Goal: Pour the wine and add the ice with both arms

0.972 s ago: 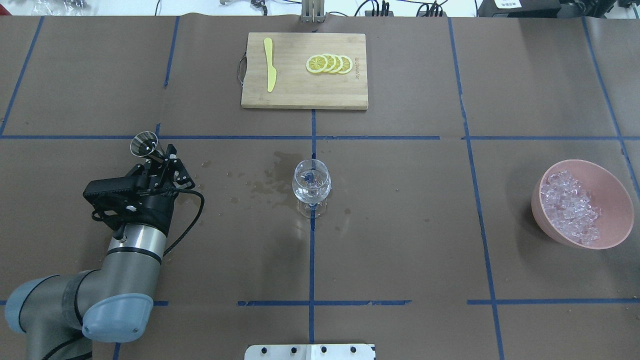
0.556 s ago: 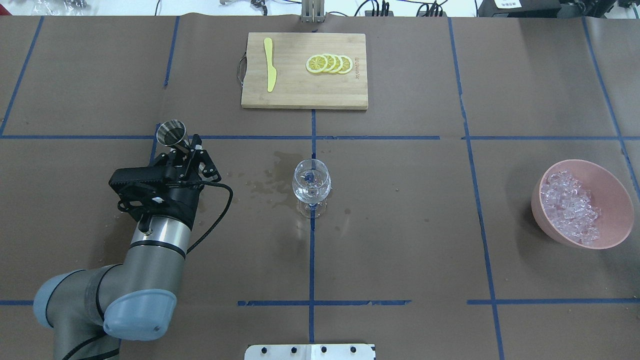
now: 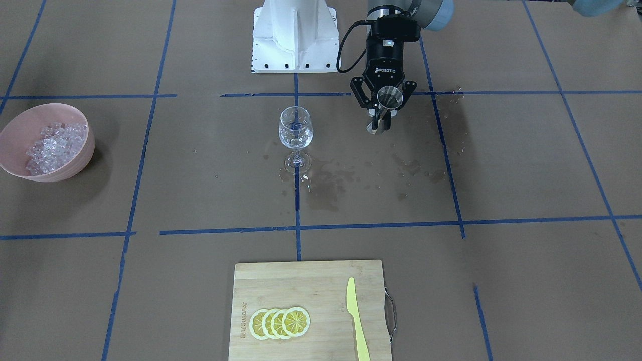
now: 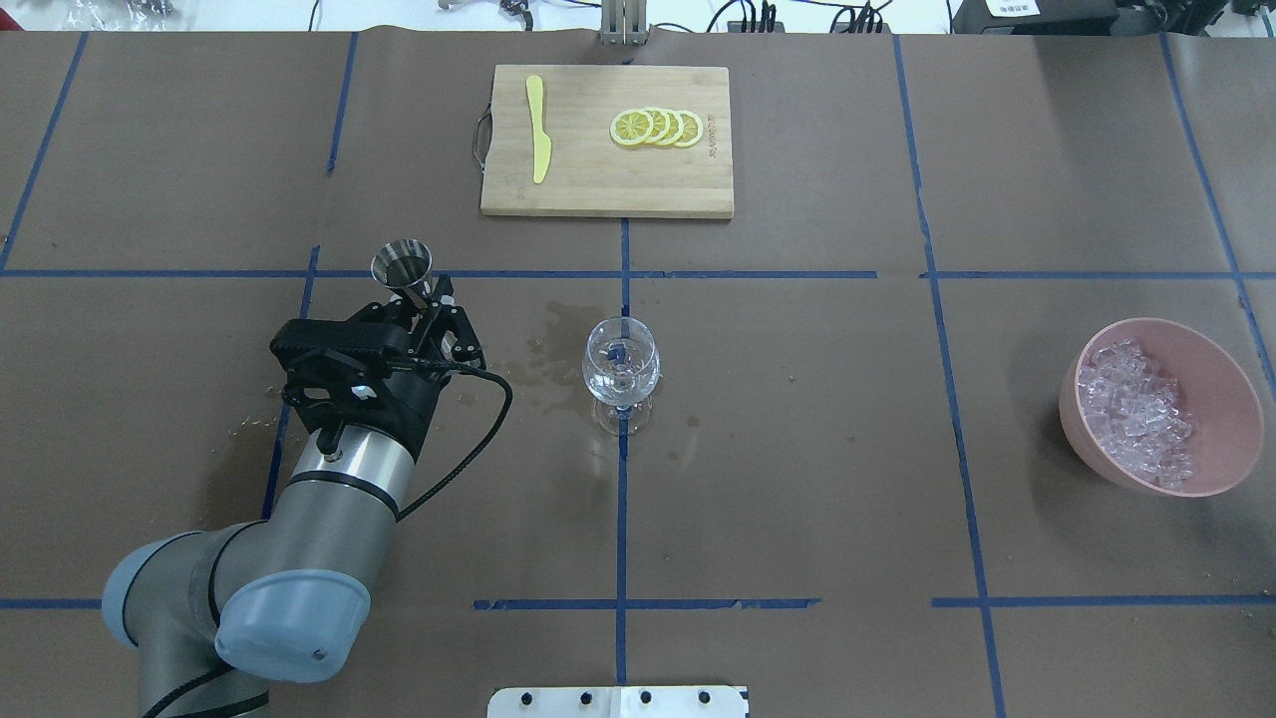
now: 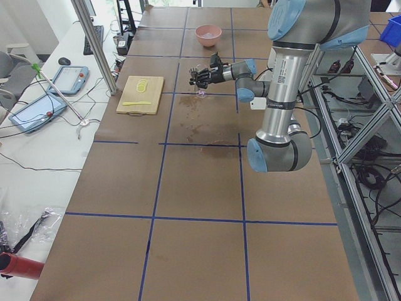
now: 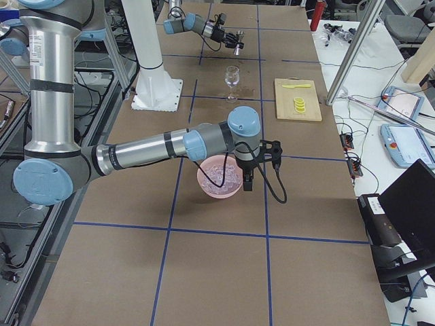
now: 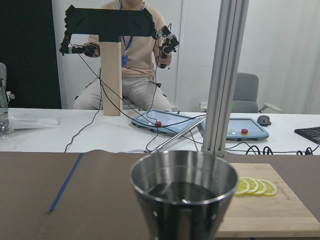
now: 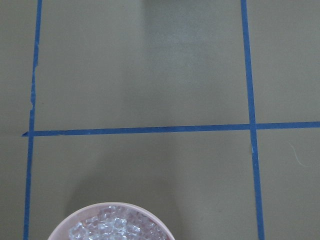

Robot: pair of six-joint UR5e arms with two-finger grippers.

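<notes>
Overhead and front cameras oppose each other, high, sharing the glass point(image 4: 620, 371). Side cameras look endwise toward it. Wrist cameras sit near.

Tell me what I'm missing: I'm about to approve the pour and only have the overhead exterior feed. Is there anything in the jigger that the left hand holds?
Observer: Yes. The left wrist view looks into the steel jigger, clamped in the left hand: dark liquid sits below its rim.
Operator: And the right arm? It's outside my frame.
Observer: In the exterior right view the right hand hangs, fingers down, close by the pink bowl of ice. Open or shut, I can't tell.
</notes>
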